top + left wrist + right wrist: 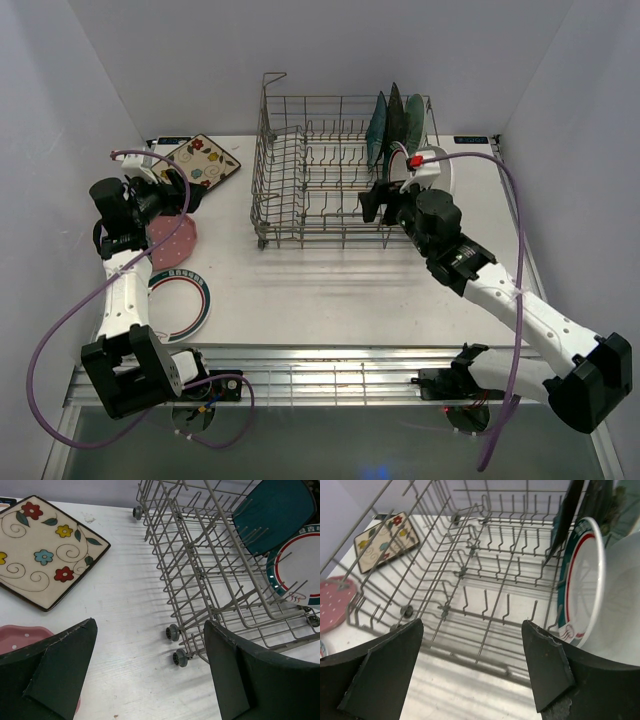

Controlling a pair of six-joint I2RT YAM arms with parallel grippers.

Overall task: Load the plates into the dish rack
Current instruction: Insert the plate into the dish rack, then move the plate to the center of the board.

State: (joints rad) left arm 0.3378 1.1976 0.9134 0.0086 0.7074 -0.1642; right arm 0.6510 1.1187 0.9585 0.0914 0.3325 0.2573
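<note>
The grey wire dish rack (315, 170) stands at the table's back middle. A teal plate (377, 128), a black plate (395, 118) and a mint plate (415, 122) stand upright at its right end. A green-rimmed white plate (582, 580) and a plain white plate (620, 605) stand there too. The cream floral square plate (203, 160), the pink dotted plate (172, 240) and another green-rimmed plate (182, 305) lie on the table at the left. My left gripper (178, 188) is open and empty between the floral and pink plates. My right gripper (372, 205) is open and empty at the rack's near right side.
The rack (210, 555) has small wheels (172, 632) on its near left corner. Its left and middle tine rows (485, 570) hold nothing. White walls close in the table on three sides. A metal rail (320, 365) runs along the near edge.
</note>
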